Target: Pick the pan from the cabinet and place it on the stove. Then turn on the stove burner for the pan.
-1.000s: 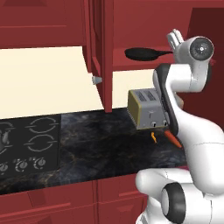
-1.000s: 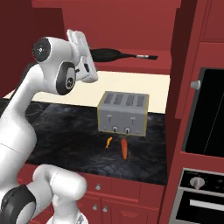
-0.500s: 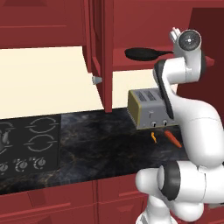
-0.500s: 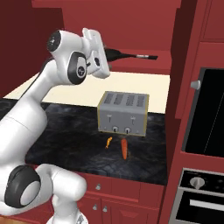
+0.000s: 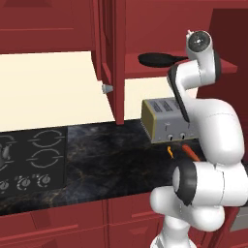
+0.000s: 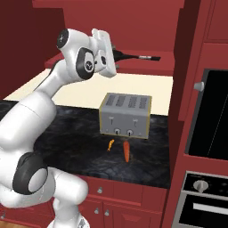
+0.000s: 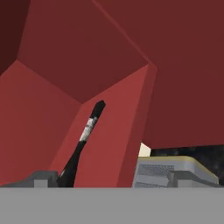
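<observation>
The black pan lies on the red shelf of the open cabinet, its long handle pointing right along the shelf. My gripper is raised to shelf height, just in front of the pan, and its hand hides the pan's bowl in the right base view. In the hand view the gripper is open, its tips far apart and nothing between them. The pan's handle rises by the left tip. The black stove lies at the far left of the counter, with knobs along its front.
A grey toaster stands on the dark counter right under the shelf, with a carrot lying before it. The cabinet's open door with its silver knob juts out left of the shelf. A wall oven stands at the right.
The arm has swung the hand to the right and closer to the shelf, toward the pan's handle. The jaws have stayed open and the pan has not moved.
</observation>
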